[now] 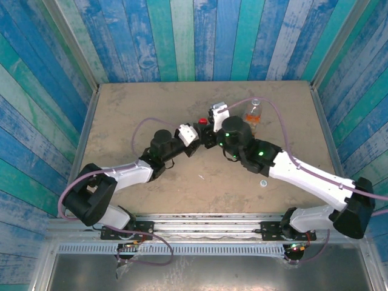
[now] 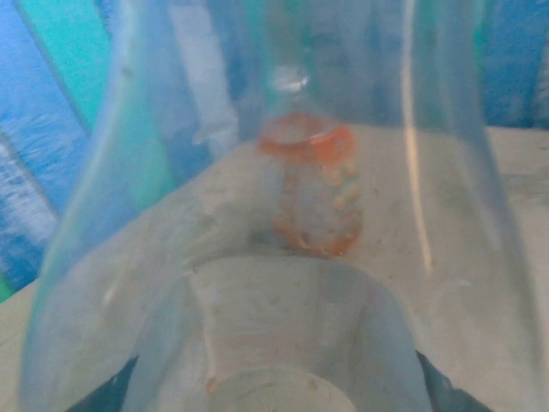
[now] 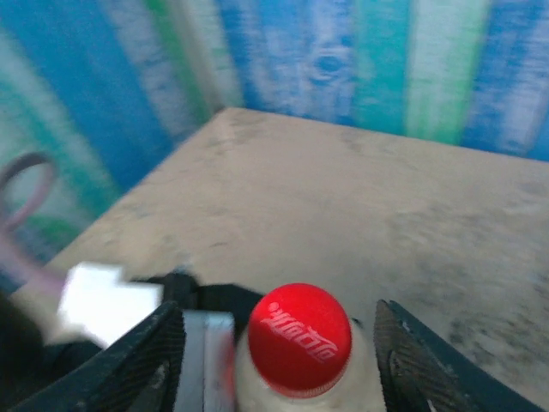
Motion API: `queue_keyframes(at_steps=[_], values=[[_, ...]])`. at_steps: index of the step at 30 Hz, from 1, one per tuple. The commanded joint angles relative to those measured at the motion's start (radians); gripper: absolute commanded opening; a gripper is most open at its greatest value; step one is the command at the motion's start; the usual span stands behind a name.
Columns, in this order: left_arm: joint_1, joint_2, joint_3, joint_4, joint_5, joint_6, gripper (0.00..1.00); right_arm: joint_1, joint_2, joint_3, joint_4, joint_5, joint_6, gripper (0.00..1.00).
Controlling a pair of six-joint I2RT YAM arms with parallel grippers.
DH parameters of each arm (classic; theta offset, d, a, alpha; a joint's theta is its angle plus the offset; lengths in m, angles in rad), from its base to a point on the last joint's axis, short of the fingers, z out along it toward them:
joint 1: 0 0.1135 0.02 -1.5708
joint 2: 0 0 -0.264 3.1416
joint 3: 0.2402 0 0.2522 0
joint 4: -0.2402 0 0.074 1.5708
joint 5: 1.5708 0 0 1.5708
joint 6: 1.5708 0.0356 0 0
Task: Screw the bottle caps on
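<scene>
My left gripper is shut on the slim clear bottle, which is held sideways above mid-table. Its clear wall covers the left wrist view. The bright red cap sits on that bottle's neck, also seen as a red dot from above. My right gripper is open around the cap, with a gap between the cap and each dark finger. The wider bottle with the orange label stands upright to the right, uncapped, and looks blurred through the held bottle. A small pale cap lies on the table near my right forearm.
The tan tabletop is boxed in by blue and green plank walls. Purple cables loop over both arms. A metal rail runs along the near edge.
</scene>
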Motion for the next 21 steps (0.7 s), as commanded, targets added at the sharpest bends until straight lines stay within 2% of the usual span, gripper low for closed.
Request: queue_keyframes(at_steps=[1, 4, 7, 13, 15, 21], values=[[0.018, -0.025, 0.016, 0.031, 0.411, -0.044, 0.47, -0.081, -0.074, 0.005, 0.016, -0.379, -0.202, 0.64], [0.019, -0.011, 0.046, 0.035, 0.598, -0.084, 0.49, -0.127, -0.1, 0.053, -0.12, -0.546, -0.316, 0.63], [0.019, 0.001, 0.069, 0.065, 0.717, -0.135, 0.48, -0.144, -0.098, 0.107, -0.254, -0.656, -0.428, 0.61], [0.019, -0.009, 0.09, 0.063, 0.781, -0.155, 0.46, -0.163, -0.076, 0.152, -0.351, -0.804, -0.489, 0.57], [0.018, -0.009, 0.093, 0.057, 0.79, -0.154, 0.46, -0.165, -0.066, 0.157, -0.351, -0.817, -0.486, 0.49], [0.018, -0.007, 0.099, 0.022, 0.793, -0.129, 0.46, -0.166, -0.059, 0.159, -0.345, -0.821, -0.475, 0.35]])
